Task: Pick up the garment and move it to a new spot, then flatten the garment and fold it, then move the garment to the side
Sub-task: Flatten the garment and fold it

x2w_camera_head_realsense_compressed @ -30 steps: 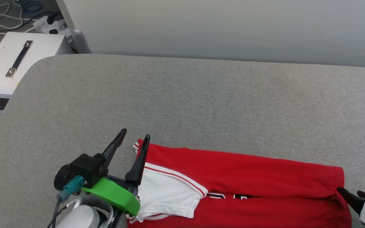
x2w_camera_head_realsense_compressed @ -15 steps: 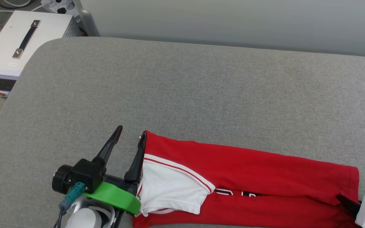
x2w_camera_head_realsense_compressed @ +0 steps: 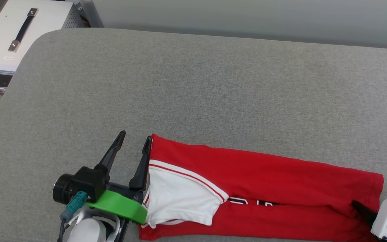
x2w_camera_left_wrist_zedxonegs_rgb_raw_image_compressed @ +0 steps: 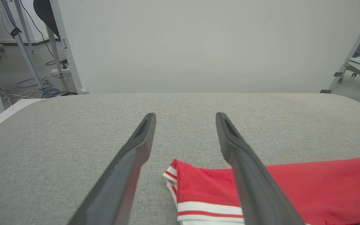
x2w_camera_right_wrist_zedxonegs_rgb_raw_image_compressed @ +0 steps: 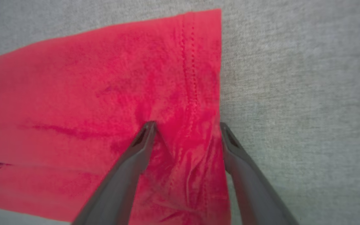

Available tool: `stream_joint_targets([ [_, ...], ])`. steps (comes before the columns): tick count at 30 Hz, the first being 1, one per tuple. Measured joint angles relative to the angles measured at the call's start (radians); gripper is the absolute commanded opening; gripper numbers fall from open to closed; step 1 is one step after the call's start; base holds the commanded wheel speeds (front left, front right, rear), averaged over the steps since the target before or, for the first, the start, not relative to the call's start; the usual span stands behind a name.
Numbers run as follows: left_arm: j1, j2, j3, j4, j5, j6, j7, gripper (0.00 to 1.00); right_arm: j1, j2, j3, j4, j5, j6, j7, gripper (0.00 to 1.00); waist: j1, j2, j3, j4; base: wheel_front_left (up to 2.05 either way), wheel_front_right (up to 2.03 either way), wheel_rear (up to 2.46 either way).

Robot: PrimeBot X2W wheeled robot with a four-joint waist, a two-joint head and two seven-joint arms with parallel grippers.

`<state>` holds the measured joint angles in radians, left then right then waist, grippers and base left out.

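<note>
Head view: the garment [x2w_camera_head_realsense_compressed: 264, 181] lies on the grey table [x2w_camera_head_realsense_compressed: 213, 84] as a long red band. Its long axis runs left to right along the near edge, with a white sleeve folded over the left part. The left gripper [x2w_camera_head_realsense_compressed: 136, 135] is at the sleeve end. Its jaws are spread wide and empty, and the inner finger lies right along the garment's short left edge. The right gripper [x2w_camera_head_realsense_compressed: 361, 208] is at the opposite, hem end, where one dark finger lies over the red cloth. Each arm therefore has one end of the band. Neither end is within the other arm's easy reach.

Left wrist view: the left gripper [x2w_camera_left_wrist_zedxonegs_rgb_raw_image_compressed: 185, 115] points across the table toward the far wall, square to the band's length. The striped corner of the garment [x2w_camera_left_wrist_zedxonegs_rgb_raw_image_compressed: 205, 187] sits low between the two fingers. The rest runs off to the right under the right-hand finger. The jaws are wide and grip nothing.

Right wrist view: the right gripper [x2w_camera_right_wrist_zedxonegs_rgb_raw_image_compressed: 187, 125] points down at the hem. One fingertip rests on the garment [x2w_camera_right_wrist_zedxonegs_rgb_raw_image_compressed: 89, 93]. The other is at the hem's edge, touching or just beside it. Puckered cloth lies between them, but the wide jaws do not pinch it. To my eye, closing here would take the hem strip. The left jaws would first have to shift toward the cloth.
</note>
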<state>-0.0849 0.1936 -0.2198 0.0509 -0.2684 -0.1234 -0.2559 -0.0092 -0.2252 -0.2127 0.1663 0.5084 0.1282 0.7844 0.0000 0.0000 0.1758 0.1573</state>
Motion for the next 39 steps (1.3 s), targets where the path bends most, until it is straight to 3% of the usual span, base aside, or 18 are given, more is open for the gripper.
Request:
stream_joint_targets([
  [8, -0.004, 0.0, -0.002, 0.005, 0.002, 0.0, 0.0, 1.0, -0.024, -0.009, 0.07, 0.041, 0.033, -0.01, -0.034, 1.0, 0.0, 0.0001, -0.001, -0.003, 0.0, 0.0, 0.0],
  [9, -0.004, 0.001, -0.003, 0.006, 0.002, -0.001, 0.0, 1.0, -0.028, -0.011, 0.076, 0.048, 0.034, -0.011, -0.039, 0.77, 0.0, 0.0, -0.003, -0.003, 0.0, 0.0, 0.0],
  [10, -0.004, 0.001, -0.003, 0.006, 0.002, -0.002, 0.0, 1.0, -0.031, -0.012, 0.081, 0.053, 0.036, -0.011, -0.043, 0.4, 0.0, 0.0, -0.005, -0.004, 0.0, 0.0, 0.0],
  [11, -0.004, 0.002, -0.005, 0.007, 0.0, -0.002, 0.0, 1.0, -0.034, -0.016, 0.089, 0.057, 0.037, -0.011, -0.053, 0.13, 0.0, 0.0, -0.007, -0.004, 0.0, 0.0, 0.0],
  [12, -0.004, 0.002, -0.006, 0.008, -0.003, -0.003, 0.0, 1.0, -0.034, -0.02, 0.097, 0.062, 0.037, -0.011, -0.066, 0.0, 0.0, 0.0, -0.009, -0.004, 0.0, 0.0, 0.0],
  [26, -0.002, 0.016, -0.012, 0.028, -0.016, -0.004, 0.0, 1.0, -0.034, -0.076, 0.119, 0.134, 0.07, 0.005, -0.173, 0.0, 0.0, 0.0001, -0.059, -0.018, 0.0, 0.0, 0.0],
  [39, 0.001, 0.027, -0.029, 0.031, -0.03, -0.004, 0.0, 1.0, -0.006, -0.217, 0.049, 0.17, 0.073, 0.004, -0.21, 0.0, 0.0, 0.0001, -0.108, -0.042, 0.0, 0.0, 0.0],
])
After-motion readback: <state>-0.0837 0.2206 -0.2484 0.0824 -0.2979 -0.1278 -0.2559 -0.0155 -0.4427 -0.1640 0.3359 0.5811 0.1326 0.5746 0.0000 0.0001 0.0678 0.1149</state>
